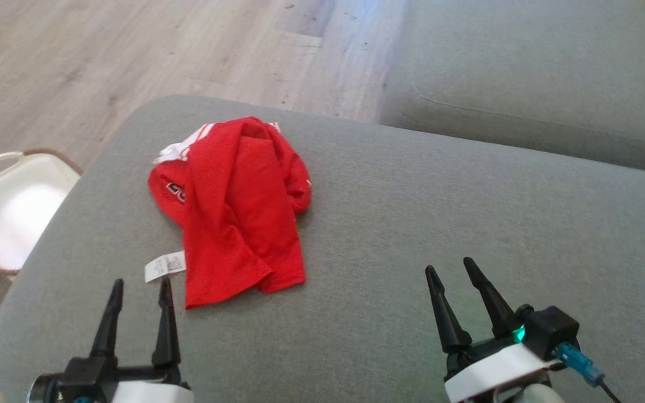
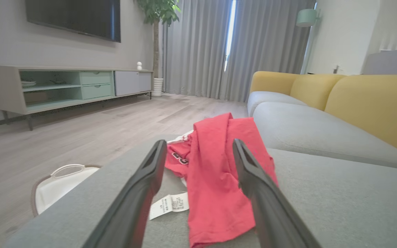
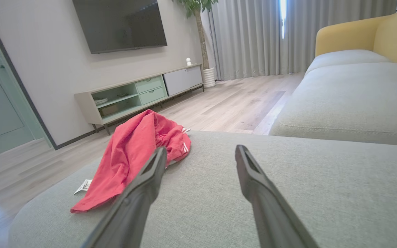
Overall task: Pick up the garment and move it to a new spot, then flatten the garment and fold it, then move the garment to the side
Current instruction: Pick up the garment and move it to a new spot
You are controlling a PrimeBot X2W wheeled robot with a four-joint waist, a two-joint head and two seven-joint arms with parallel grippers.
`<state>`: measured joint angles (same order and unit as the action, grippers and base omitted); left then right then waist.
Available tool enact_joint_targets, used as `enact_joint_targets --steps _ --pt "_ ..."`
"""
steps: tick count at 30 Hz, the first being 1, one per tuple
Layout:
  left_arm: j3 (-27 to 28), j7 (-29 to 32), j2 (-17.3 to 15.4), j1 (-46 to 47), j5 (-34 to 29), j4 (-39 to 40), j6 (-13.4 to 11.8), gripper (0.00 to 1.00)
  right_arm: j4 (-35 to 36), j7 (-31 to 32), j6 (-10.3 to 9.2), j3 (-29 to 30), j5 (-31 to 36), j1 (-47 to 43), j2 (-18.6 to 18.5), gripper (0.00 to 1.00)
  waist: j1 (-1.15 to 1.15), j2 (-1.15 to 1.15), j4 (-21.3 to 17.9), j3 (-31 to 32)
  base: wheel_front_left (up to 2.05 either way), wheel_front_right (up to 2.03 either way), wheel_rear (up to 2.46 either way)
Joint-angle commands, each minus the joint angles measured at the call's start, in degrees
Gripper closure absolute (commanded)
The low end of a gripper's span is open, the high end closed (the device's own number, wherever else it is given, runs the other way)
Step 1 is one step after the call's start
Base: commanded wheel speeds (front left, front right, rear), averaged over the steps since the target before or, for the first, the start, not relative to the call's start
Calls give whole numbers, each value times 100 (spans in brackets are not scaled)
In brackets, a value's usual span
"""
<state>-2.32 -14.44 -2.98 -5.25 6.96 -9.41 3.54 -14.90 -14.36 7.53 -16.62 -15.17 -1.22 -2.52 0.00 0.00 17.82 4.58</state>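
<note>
A red garment [image 1: 238, 207] with white trim lies crumpled on the grey ottoman [image 1: 412, 224], left of its middle, a white care label [image 1: 164, 266] sticking out at its near left edge. My left gripper [image 1: 140, 287] is open just short of the garment's near hem, touching nothing; in the left wrist view the garment [image 2: 219, 165] lies straight ahead between the fingers. My right gripper [image 1: 450, 267] stands open over bare cushion well to the right of the cloth; in its wrist view the garment [image 3: 133, 151] sits off to the left.
A white basket [image 1: 9, 207] with handles sits on the wood floor left of the ottoman. A grey sofa seat [image 1: 535, 73] with yellow backrests [image 2: 370, 103] lies beyond, across a narrow floor gap. A TV cabinet [image 3: 140, 93] lines the far wall.
</note>
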Motion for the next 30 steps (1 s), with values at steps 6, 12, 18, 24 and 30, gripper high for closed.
enact_joint_targets --steps 6,12,18,24,30 --pt "297 -56 10 148 -52 211 12 0 141 -63 -4 -254 -108 133 -35 0 0 0 239 38 0 0 0" --pt "380 -56 10 138 -48 257 -28 0 124 -63 -4 -324 -199 143 -35 0 0 0 244 30 0 0 0" --pt "372 -56 -183 419 -267 232 93 0 99 -63 -4 -313 -145 194 -35 0 0 0 117 -57 0 0 0" --pt "244 51 -735 1366 -430 -318 254 0 152 -63 -4 -169 -34 317 -35 0 0 0 -117 -377 0 0 0" --pt "-88 774 -1225 2583 -288 -1138 369 0 199 -63 -4 -110 98 503 -35 0 0 0 -381 -834 0 0 0"
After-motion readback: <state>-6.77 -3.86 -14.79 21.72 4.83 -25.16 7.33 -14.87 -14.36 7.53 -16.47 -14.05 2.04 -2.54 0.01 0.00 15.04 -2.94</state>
